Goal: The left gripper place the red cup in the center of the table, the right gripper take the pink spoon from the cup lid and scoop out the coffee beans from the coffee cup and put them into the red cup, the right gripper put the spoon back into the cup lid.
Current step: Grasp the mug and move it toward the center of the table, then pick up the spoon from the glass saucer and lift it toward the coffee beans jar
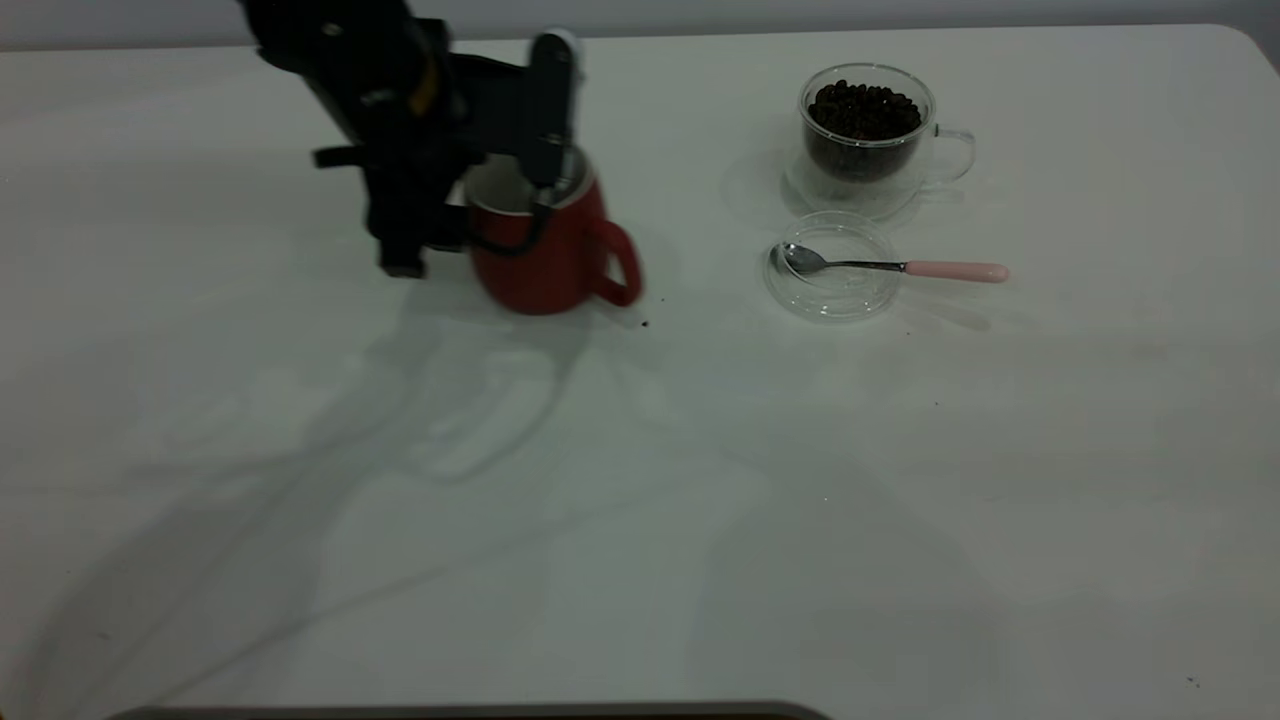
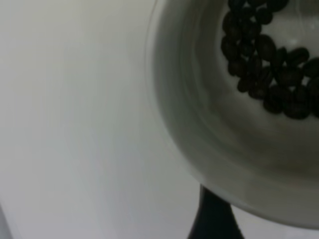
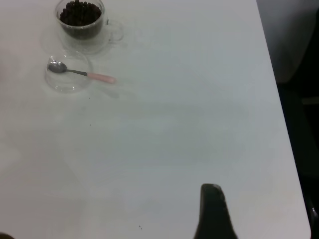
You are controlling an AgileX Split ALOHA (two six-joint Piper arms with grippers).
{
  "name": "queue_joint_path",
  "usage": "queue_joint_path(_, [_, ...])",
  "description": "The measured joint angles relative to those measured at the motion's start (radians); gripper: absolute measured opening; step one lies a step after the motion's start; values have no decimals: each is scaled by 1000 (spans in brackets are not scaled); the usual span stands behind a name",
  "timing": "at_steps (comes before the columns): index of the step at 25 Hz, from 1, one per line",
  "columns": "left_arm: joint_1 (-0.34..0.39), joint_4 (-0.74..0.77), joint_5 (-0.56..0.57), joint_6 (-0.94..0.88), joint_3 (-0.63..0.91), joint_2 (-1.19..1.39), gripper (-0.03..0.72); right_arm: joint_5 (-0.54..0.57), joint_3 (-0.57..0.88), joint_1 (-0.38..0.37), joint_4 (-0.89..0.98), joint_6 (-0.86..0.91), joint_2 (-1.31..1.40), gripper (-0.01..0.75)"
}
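Observation:
My left gripper is open at the rim of the red cup, left of the table's middle in the exterior view. In the left wrist view the cup's pale inside holds some coffee beans. One dark finger shows below the rim. The pink-handled spoon lies across the clear cup lid, bowl inside it, handle pointing right. The glass coffee cup, full of beans, stands just behind the lid. My right gripper is over bare table near the right edge, far from the spoon.
A few loose specks lie on the white table, one beside the red cup. The table's right edge drops off into a dark area. The glass cup's handle points right.

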Motion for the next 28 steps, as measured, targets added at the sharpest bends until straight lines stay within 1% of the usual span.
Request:
queue_joint_path(3, [-18,0,7,-74,0,0,586,0,0,0,0,0,0,546])
queue_joint_path(5, [-20,0,49,-149,0,-14,586,0,0,0,0,0,0,546])
queue_joint_path(8, [-18,-1,216,-356,0,-88,586,0,0,0,0,0,0,546])
queue_joint_path(11, [-18,14,390,-631,0,-223,586,0,0,0,0,0,0,546])
queue_joint_path(13, [-18,42,492,-776,0,-334,586,0,0,0,0,0,0,546])
queue_joint_path(15, [-17,60,594,-881,0,-443,586,0,0,0,0,0,0,546])
queue_joint_path(18, [-17,63,728,-935,0,-616,586,0,0,0,0,0,0,546])
queue_joint_path(22, [-17,48,900,-948,0,-848,586,0,0,0,0,0,0,546])
queue_joint_path(26, [-17,46,1022,-929,2,-1068,586,0,0,0,0,0,0,546])
queue_joint_path(28, [-17,38,1031,-902,3,-1182,586,0,0,0,0,0,0,546])
